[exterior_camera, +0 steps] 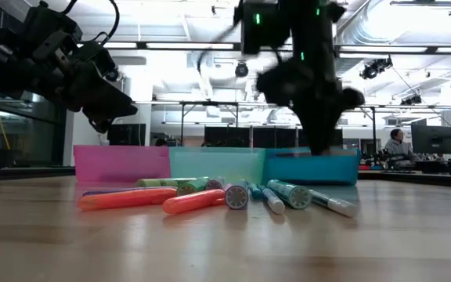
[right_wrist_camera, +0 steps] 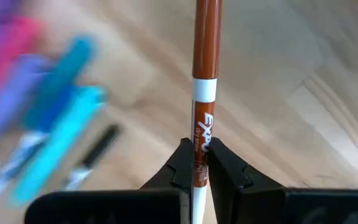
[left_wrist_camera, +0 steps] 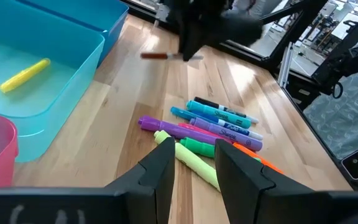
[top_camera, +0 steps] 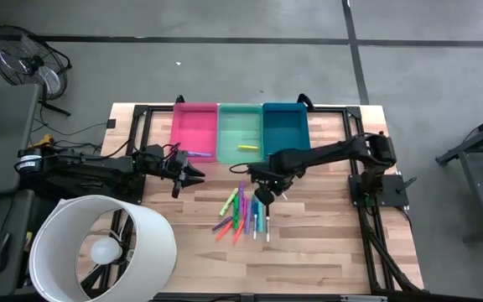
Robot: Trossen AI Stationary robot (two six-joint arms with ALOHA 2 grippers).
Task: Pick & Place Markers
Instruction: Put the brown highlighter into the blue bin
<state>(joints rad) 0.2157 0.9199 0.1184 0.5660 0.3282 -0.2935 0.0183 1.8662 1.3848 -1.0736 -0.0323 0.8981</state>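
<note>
Several markers (top_camera: 241, 214) in mixed colours lie in a loose pile on the wooden table, in front of the pink bin (top_camera: 194, 130), green bin (top_camera: 240, 126) and blue bin (top_camera: 285, 124). A yellow marker (top_camera: 247, 148) lies in the green bin. My right gripper (top_camera: 264, 197) hangs above the pile's right side, shut on a brown marker (right_wrist_camera: 205, 37). My left gripper (left_wrist_camera: 191, 171) hovers open left of the pile, near the pink bin, with nothing between its fingers. My right gripper pinches the brown marker by its white printed barrel (right_wrist_camera: 201, 146) between the two fingers (right_wrist_camera: 182, 165). The fingers come from above, pointing down, and lie across the marker. The marker sits about level, its brown end (left_wrist_camera: 154, 56) sticking out, lifted clear of the table.
A black rail frame (top_camera: 141, 113) borders the table. A large white round drum (top_camera: 99, 247) covers the near left corner. Bare wood lies near the front edge and right of the pile. A person (exterior_camera: 398, 145) sits far behind the table.
</note>
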